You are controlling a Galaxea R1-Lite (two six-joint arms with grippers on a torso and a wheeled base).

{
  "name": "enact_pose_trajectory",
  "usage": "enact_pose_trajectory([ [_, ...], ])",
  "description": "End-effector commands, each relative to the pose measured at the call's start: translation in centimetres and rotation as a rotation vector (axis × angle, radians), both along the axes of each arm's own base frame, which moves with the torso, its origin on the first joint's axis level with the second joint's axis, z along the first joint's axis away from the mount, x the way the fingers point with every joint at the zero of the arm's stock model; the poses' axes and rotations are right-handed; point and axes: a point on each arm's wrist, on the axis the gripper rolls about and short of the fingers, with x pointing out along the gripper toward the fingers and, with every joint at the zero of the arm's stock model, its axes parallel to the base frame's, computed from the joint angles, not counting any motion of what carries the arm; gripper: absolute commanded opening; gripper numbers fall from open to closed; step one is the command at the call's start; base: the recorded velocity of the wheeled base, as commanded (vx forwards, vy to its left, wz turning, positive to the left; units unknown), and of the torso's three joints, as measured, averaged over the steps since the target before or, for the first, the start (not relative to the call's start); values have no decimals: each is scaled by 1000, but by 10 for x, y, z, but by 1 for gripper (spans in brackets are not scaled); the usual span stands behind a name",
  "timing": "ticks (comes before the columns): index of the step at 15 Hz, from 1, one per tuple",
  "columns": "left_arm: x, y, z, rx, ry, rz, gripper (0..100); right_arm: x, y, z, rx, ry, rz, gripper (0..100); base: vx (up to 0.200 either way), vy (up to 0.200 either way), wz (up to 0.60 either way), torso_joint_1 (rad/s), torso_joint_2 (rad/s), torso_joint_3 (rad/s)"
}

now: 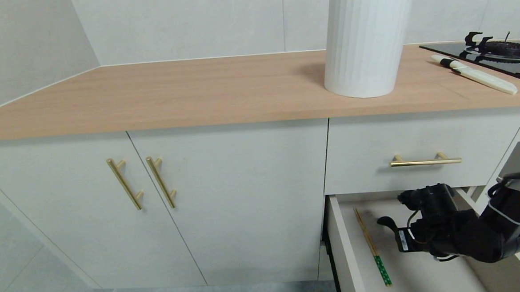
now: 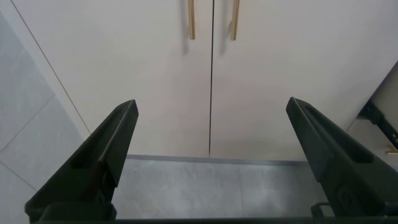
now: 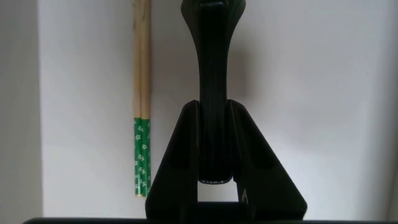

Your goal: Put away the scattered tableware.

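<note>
**Right tool.** The right tool (image 3: pixel 214 115) is closed on a black utensil (image 3: pixel 211 56). It clamps the handle end, and the rest of the utensil projects forward between the jaws. The type of utensil cannot be determined; the free end looks rounded, like a spoon. The tool hangs inside the opening of the lower drawer (image 1: pixel 342 248), just above its floor. This posture fits a low release, which would lay the utensil flat rather than drop it.

**Left tool.** The left tool (image 2: pixel 211 107) is open and holds nothing. It faces the cabinet doors (image 2: pixel 155 81) below the left part of the bench (image 1: pixel 172 92), well apart from the drawer. Judged as parked, it leaves the drawer opening free for the other arm.

**Containers.**
- Lower drawer: pulled out below the right part of the bench. It holds a pair of chopsticks (image 1: pixel 372 251), which lie lengthwise near the left wall with their green ends toward the drawer front. The utensil is held parallel to them on the side away from that wall, apart from them.
- Upper drawer (image 1: pixel 425 161): shut, contents hidden.
- White ribbed container (image 1: pixel 363 38): upright on the bench toward the front edge. Its contents cannot be seen.

**Remaining tableware.** A knife (image 1: pixel 474 74) lies on the bench near the right end, just beside the stove (image 1: pixel 504 53). It is judged not yet put away.
</note>
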Motion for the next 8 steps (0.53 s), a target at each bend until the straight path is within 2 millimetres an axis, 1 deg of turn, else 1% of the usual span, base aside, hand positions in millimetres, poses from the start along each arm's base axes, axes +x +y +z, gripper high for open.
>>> enact_pose_trajectory([
  [1,0,0,0,-2,0,1,100,0,-2,-6,-3,14,-6,0,0,0,0,0,0,0],
  [7,0,0,0,0,0,1,100,1,-4,-8,-3,15,-12,0,0,0,0,0,0,0],
  [8,0,0,0,0,0,1,100,1,-4,-8,-4,17,-12,100,0,0,0,0,0,0],
])
